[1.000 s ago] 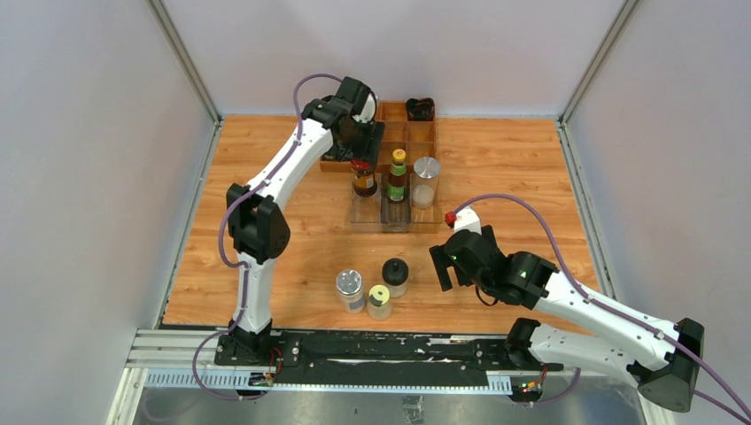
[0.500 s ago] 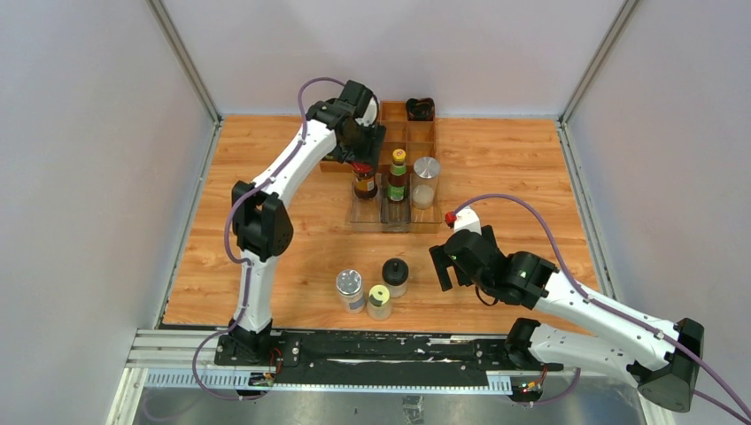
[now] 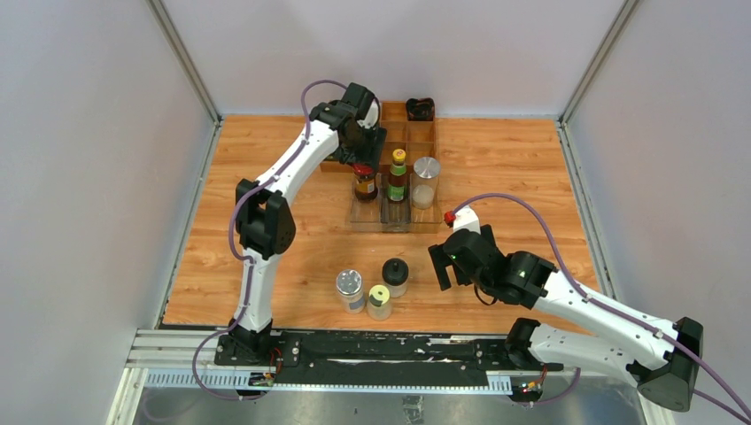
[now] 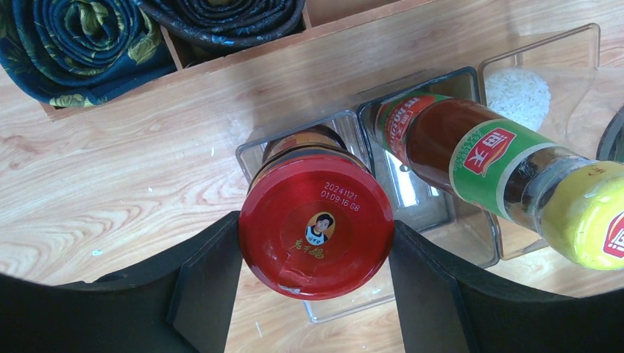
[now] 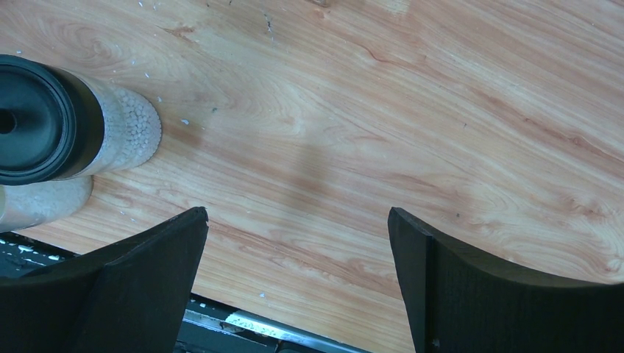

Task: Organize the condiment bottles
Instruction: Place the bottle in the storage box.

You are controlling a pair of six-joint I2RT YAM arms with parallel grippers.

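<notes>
Condiment bottles all stand upright, long axes vertical, caps up: three in the clear tray, three loose on the surface. Tray sits at 12 o'clock from the surface's middle, just in front of a wooden box holding dark coiled bundles.

Tray row, 9 to 3 o'clock, one per compartment:
- red-cap jar: dark contents, printed date and small portrait on the lid
- yellow-green-cap bottle: brown sauce, green-and-red label
- tray silver-cap jar: white contents

In the left wrist view the bottle's cap end runs toward 4 o'clock of the frame. That is camera angle only, since the top view shows it upright.

Loose group is at 6 o'clock from the tray, well apart from it. It holds the loose silver-cap jar, the pale-yellow-cap jar just beside it at 4 o'clock, and the black-dome-cap jar at 1 o'clock of that.

Left fingers press the red lid from both sides, holding the red-cap jar inside the 9 o'clock compartment. Right fingers are spread wide with nothing between, over bare wood at 3 o'clock of the loose group.

Hidden or cut off:
- Tray silver-cap jar is cut at the right edge of the left wrist view, showing only white grains and a sliver of lid.
- Black-dome-cap jar is cut by the left edge of the right wrist view.
- A pale jar body below it is too cropped to name.
- Loose jars' labels are too small to read.
- Cannot tell whether the red-cap jar's base touches the tray floor.
</notes>
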